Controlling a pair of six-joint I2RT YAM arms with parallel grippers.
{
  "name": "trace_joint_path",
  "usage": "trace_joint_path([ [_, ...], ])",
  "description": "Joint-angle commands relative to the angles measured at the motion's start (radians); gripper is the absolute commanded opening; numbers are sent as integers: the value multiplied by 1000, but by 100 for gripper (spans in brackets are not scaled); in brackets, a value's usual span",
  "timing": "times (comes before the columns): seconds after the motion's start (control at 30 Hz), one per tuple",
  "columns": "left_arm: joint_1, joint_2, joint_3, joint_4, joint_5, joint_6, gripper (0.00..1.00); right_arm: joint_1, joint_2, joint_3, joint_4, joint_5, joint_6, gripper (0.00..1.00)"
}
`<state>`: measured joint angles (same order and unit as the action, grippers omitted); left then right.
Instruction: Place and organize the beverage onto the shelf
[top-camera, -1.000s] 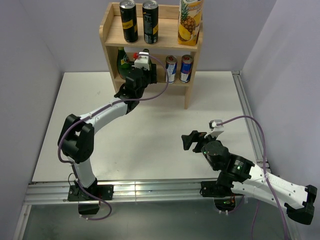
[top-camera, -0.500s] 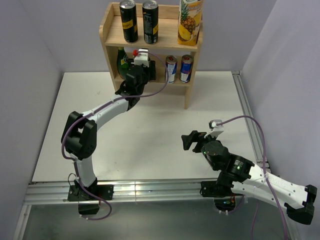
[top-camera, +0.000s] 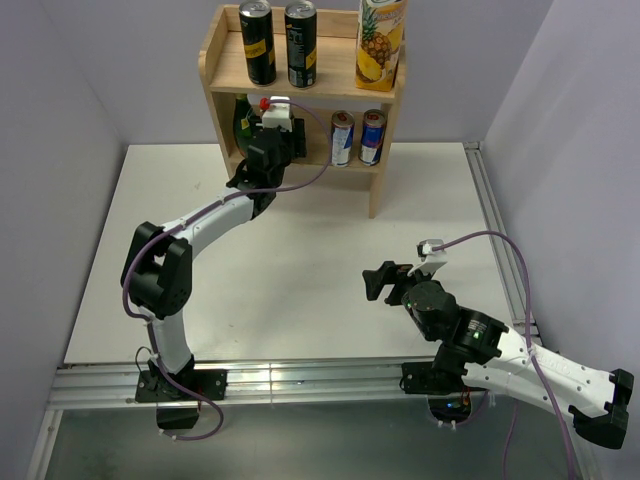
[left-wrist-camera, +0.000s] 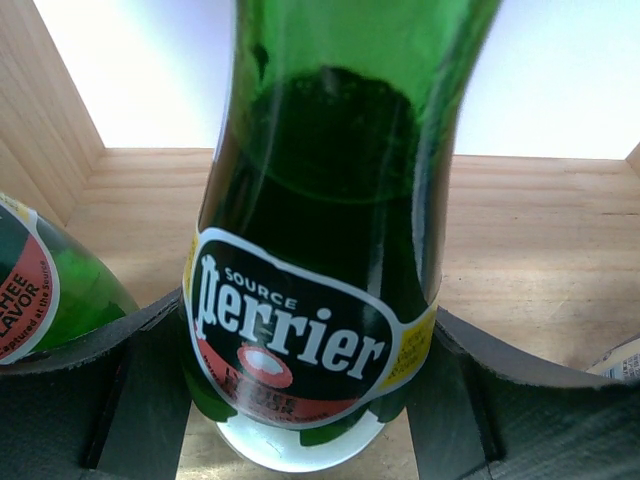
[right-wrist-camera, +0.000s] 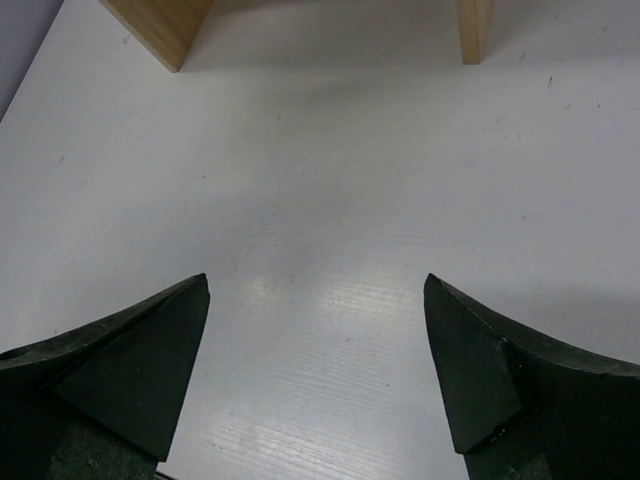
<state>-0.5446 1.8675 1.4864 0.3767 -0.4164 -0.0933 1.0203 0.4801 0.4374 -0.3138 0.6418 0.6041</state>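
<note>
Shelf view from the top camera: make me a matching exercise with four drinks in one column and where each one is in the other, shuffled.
Things:
1. black cans
2. juice carton
3. blue-and-silver cans
4. green bottle

Places:
A. lower tier, right part
B. top tier of the shelf, right end
C. between the fingers of the left end effector, at the lower tier
D. top tier, left part

Pairs: 1-D, 2-B, 3-A, 4-C
</note>
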Motion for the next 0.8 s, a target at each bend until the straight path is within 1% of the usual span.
trace_joint_path([
  [0.0,14,-25,46,153,-38,0,15,-6,3,3,36,12,-6,95],
  [0.03,12,-28,41,154,-39,-3,21,-6,3,3,36,12,-6,95],
  [0.07,14,-28,38,157,-39,-2,31,-8,3,3,36,12,-6,95],
  [0.13,12,-34,32,159,-38,-5,41,-8,2,3,36,12,-6,95],
  [0.17,14,-36,29,160,-39,-5,50,-8,2,3,36,10,-6,95],
  [0.27,14,-41,25,160,-38,-8,67,-8,0,3,36,12,-6,95],
  [0.43,12,-48,8,165,-30,-10,76,-6,-3,1,35,12,-4,95],
  [0.6,12,-60,-11,168,-27,-13,80,-6,-5,1,35,13,-4,95],
  [0.67,12,-62,-14,166,-25,-14,88,-8,-3,1,35,13,-4,95],
  [0.77,12,-68,-23,169,-27,-16,89,-8,-3,1,35,13,-4,95],
])
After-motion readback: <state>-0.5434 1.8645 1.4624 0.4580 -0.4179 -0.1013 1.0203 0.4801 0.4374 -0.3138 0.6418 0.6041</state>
